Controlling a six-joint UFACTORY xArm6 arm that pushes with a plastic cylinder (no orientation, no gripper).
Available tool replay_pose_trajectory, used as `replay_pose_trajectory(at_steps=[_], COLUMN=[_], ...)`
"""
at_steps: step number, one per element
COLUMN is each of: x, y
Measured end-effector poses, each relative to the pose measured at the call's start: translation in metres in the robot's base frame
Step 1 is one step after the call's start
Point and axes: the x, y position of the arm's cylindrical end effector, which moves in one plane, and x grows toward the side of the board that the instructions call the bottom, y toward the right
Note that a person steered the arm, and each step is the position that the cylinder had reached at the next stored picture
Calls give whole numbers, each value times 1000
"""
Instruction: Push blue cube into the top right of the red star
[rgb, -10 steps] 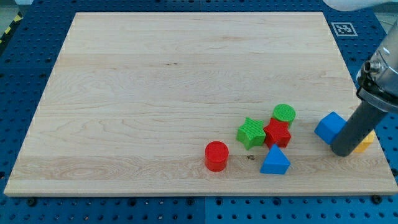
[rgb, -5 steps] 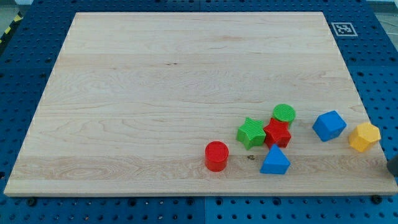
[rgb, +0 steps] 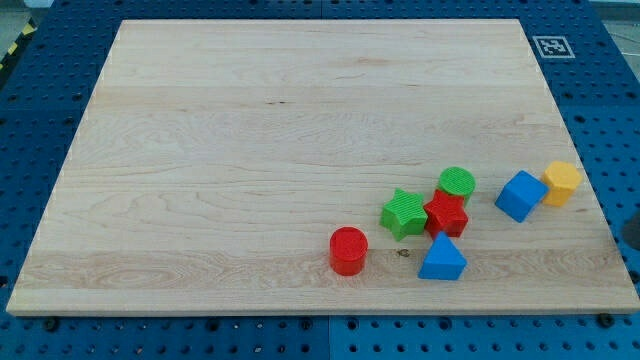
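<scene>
The blue cube (rgb: 520, 195) sits near the board's right edge, to the right of the red star (rgb: 446, 214) with a gap between them. A yellow block (rgb: 562, 183) touches the cube's upper right side. The red star is packed between a green star (rgb: 404, 213) on its left, a green cylinder (rgb: 457, 184) above it and a blue triangular block (rgb: 441, 258) below it. Only a dark sliver of my rod (rgb: 633, 233) shows at the view's right edge, to the right of and below the yellow block. My tip's very end cannot be made out.
A red cylinder (rgb: 348, 250) stands at the lower left of the cluster. The wooden board (rgb: 300, 130) lies on a blue perforated table. A black-and-white marker (rgb: 551, 46) sits at the board's top right corner.
The rod has gone from beside the blue cube to the view's right edge. The yellow block has moved up and left against the cube. The cube has shifted slightly left.
</scene>
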Motion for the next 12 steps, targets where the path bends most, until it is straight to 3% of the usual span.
replay_pose_trajectory(at_steps=[2,4,5,7,9,12], x=[-63,-30,-41,-45,-73,-69], y=[-56,-106,-107,-22,-48,-76])
